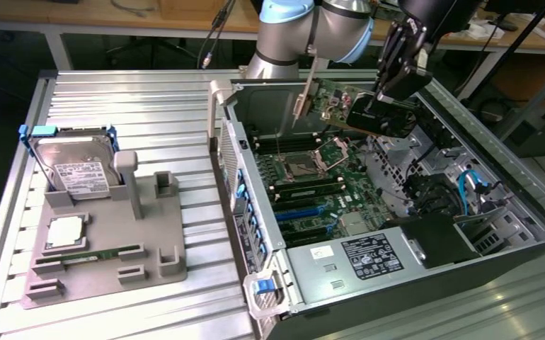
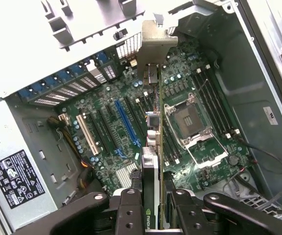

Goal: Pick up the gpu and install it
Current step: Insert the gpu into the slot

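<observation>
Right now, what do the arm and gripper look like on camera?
The arm is silver-grey metal with thick rounded joints and a light blue end cap. The gripper is matte black, built of jointed linkage bars dotted with round screw holes and pivot pins.

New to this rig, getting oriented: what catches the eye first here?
A green circuit card with a silver bracket hangs clamped in the black gripper above the open black computer case. On the exterior view's left, a silver hard drive stands in a grey holder.
</observation>
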